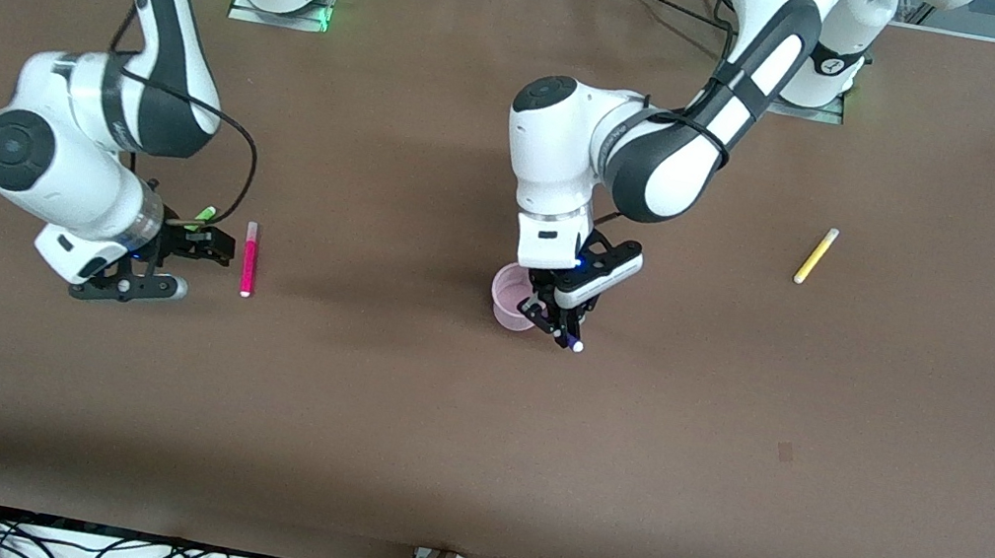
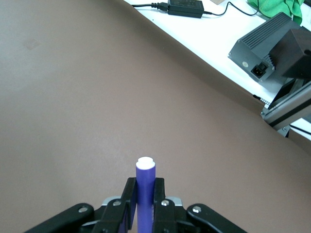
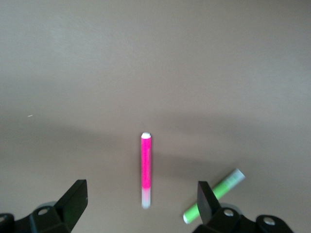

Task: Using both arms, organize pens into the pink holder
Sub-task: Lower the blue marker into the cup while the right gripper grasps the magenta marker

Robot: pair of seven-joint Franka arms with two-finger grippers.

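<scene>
The dark purple pen (image 2: pixel 145 194) is held clenched in the left tool (image 1: pixel 563 321) just beside the pink holder (image 1: pixel 509 298), its long axis steeply tilted; the right tool (image 3: pixel 141 204) is spread, released, over the magenta pen (image 3: pixel 145 167).

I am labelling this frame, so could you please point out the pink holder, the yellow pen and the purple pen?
pink holder (image 1: pixel 507 293): front view, visible rim.
yellow pen (image 1: pixel 816 256): front view, mid-barrel.
purple pen (image 2: pixel 145 194): left wrist view, barrel.
</scene>
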